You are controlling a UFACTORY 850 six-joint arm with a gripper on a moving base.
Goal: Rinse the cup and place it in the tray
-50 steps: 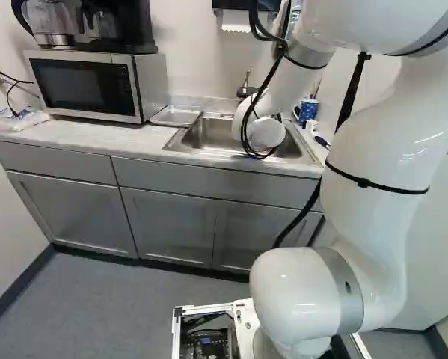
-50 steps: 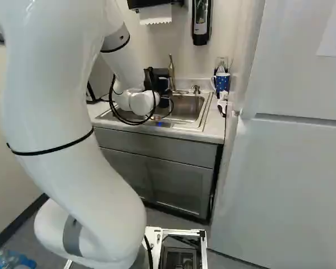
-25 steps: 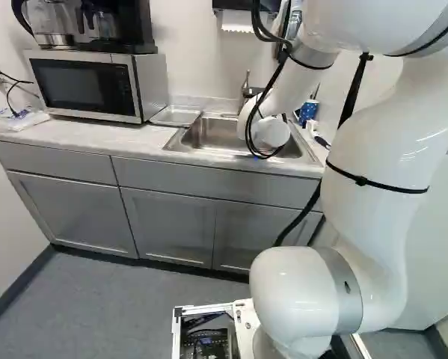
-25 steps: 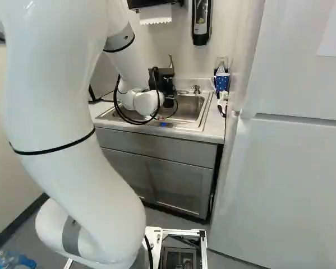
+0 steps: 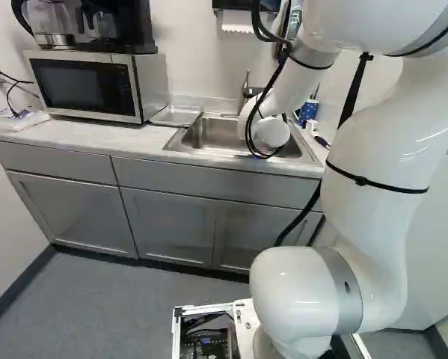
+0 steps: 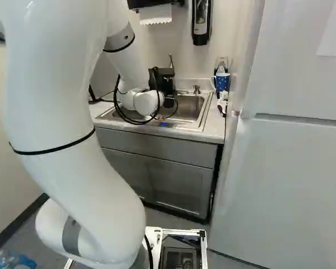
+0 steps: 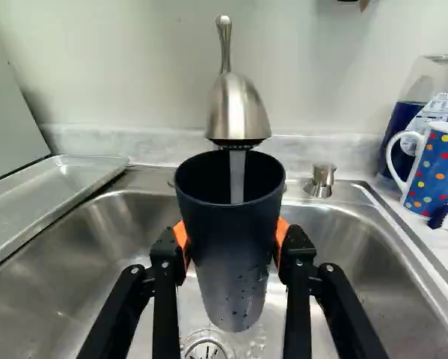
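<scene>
Hand (image 7: 231,235) closed on the dark cup (image 7: 227,265), orange pads pressed to it from opposite sides, as seen in the wrist view. Twelve o'clock taken as straight ahead. Cup held upright beneath the faucet (image 7: 238,112), so that the water stream (image 7: 237,176) is caught inside; gripped below its rim, presumably so the mouth is left clear. Sink (image 7: 96,247) placed under it, drain (image 7: 205,350) ready for spillage. Tray (image 7: 51,187) noted at ten o'clock, dotted mug (image 7: 437,168) at two. Rinsing judged under way; emptying probably needed before the tray is approached.

Left base view: arm (image 5: 373,157) extended over the sink, cup hidden behind its wrist. Tray seen between sink and microwave (image 5: 85,86), at ten o'clock from the basin's middle; short carry expected.

Right base view: hand's dark body seen near the faucet; cup not made out. Mug set at two o'clock from the basin, outside the likely path. Splashing could be caused by early tilting.
</scene>
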